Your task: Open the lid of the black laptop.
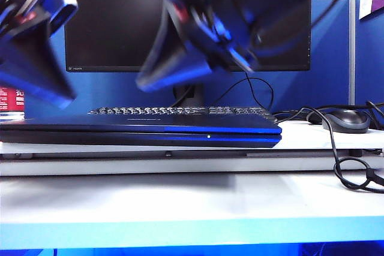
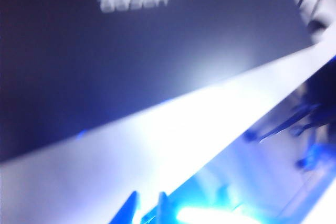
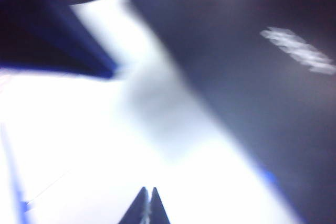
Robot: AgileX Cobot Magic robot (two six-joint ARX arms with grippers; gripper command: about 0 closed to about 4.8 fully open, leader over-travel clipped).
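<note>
Two end effectors hover blurred above the closed black laptop (image 1: pixel 141 129) on the desk (image 1: pixel 180 202): left end effector (image 2: pixel 146 205) fingertips slightly apart, right end effector (image 3: pixel 146 205) fingertips together. The lid (image 1: pixel 144 121) looks stiff, thin, slick; best lifted at its front edge.

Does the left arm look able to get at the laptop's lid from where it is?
Probably yes: the left gripper hangs above the desk before the closed lid, nothing between.

Both blurred arms are black and glossy, with thin pointed end effector fingertips (image 3: pixel 147 208).
</note>
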